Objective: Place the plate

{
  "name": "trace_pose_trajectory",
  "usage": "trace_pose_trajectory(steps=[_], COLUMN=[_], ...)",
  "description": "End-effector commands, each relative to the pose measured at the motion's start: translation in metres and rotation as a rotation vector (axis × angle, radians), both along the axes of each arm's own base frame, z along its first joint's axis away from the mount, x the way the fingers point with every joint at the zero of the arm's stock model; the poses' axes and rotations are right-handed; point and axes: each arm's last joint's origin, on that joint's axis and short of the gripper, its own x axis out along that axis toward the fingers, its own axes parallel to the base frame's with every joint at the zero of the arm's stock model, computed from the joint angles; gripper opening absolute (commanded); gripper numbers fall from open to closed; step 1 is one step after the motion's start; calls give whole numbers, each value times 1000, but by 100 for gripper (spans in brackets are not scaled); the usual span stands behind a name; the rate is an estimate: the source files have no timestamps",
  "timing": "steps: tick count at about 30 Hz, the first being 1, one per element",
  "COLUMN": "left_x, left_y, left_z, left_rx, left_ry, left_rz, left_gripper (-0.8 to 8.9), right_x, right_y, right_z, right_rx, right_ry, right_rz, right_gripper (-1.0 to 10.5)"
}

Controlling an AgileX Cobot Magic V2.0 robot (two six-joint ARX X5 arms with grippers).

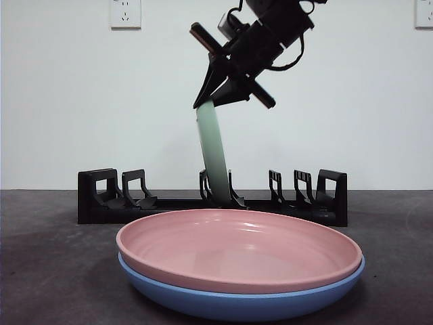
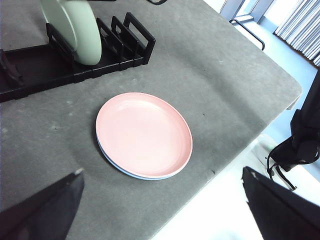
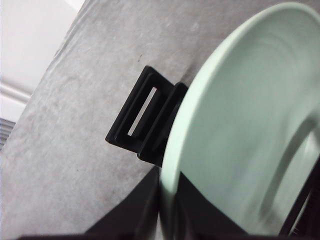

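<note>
Pink plate [image 1: 237, 247] lies foremost; right gripper [image 1: 215, 100] clamps green plate [image 1: 214, 152] in rack [image 1: 95, 196].

Rack [image 1: 108, 196] slots beside the green plate [image 1: 214, 152] stand free — stacked plates [image 1: 237, 257] block the front.

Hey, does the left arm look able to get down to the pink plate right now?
Probably yes. The pink plate lies face up on the blue plate, with nothing over it. The left gripper hangs above with jaws open, while the right gripper is off at the rack holding the green plate.
</note>
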Motion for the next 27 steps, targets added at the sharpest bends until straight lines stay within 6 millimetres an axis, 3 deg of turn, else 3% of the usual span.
trace_pose_trajectory(steps=[1, 9, 13, 16, 21, 27], left_x=[-2, -3, -2, -2, -2, -1], left_y=[1, 1, 1, 1, 1, 1], left_z=[6, 6, 6, 6, 6, 9], left_rx=[-5, 20, 35, 47, 61, 48], left_ry=[-39, -63, -83, -100, -125, -148], left_rz=[-18, -35, -46, -56, -68, -67], left_gripper=[499, 498, 498, 498, 499, 499], right_x=[-11, -53, -85, -114, -162, -209], right_y=[1, -21, -34, -41, -40, -23], right_z=[28, 91, 119, 133, 141, 131], right_rx=[52, 80, 61, -49, -205, -293], right_ry=[-55, -166, -221, -276, -282, -279], right_rz=[18, 9, 44, 27, 62, 191], right_gripper=[12, 12, 12, 12, 12, 12])
